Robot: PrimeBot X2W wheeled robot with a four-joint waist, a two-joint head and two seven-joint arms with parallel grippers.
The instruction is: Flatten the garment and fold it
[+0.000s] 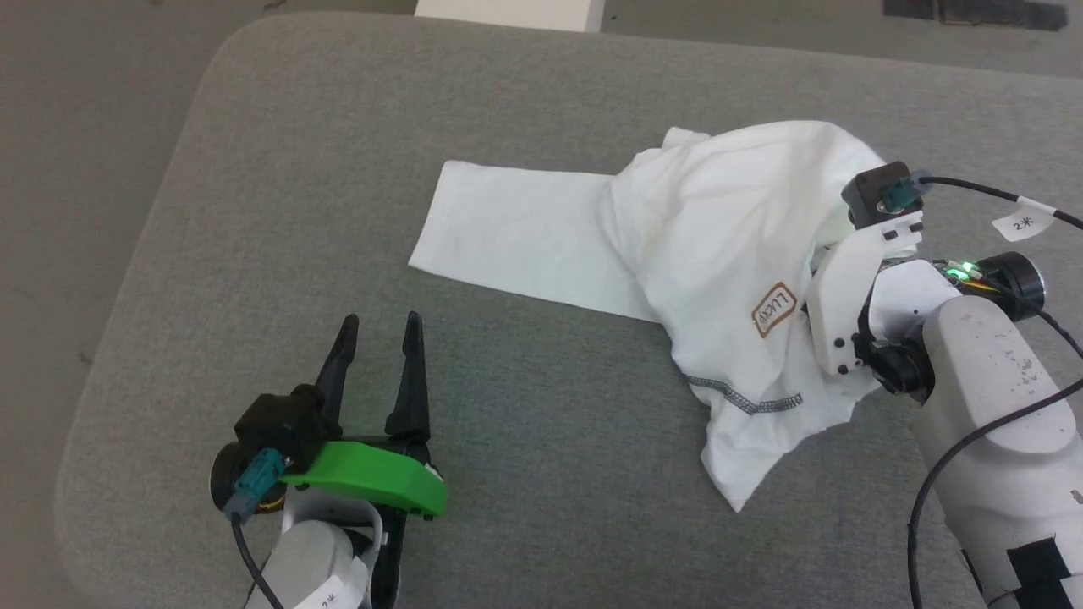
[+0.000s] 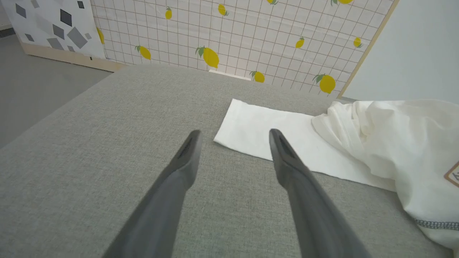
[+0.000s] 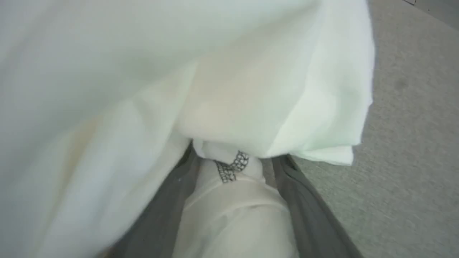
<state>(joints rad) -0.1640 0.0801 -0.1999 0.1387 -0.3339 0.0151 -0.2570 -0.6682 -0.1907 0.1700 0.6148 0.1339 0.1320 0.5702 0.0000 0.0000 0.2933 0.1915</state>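
The garment (image 1: 719, 245) lies on the right half of the grey padded table (image 1: 508, 423), white and only partly spread. One flat panel of it (image 1: 516, 233) stretches smoothly toward the robot's left. The rest is heaped in a crumpled mound over the end of the right arm (image 1: 973, 381). A small brown-edged label (image 1: 774, 309) sits on the near slope of the mound. A line of dark dotted hem stitching (image 1: 744, 399) runs below the label, and a loose corner trails toward the robot.

In the right wrist view, the right gripper (image 3: 236, 154) is buried in the cloth. Its two dark fingers (image 3: 308, 208) stand wide apart with a bunch of fabric and a bit of hem stitching (image 3: 233, 166) lying between them. More cloth drapes over the tips, so the jaws are spread, not pinching.

The left gripper (image 1: 381, 318) sits at the lower left, above bare table and well apart from the mound. Its fingers are spread and hold nothing. In the left wrist view the left gripper (image 2: 235, 131) points at the near corner of the flat panel (image 2: 272, 132), with a lemon-print backdrop (image 2: 233, 36) beyond the table's far edge.

A white box (image 1: 508, 13) shows past the table at the top of the head view
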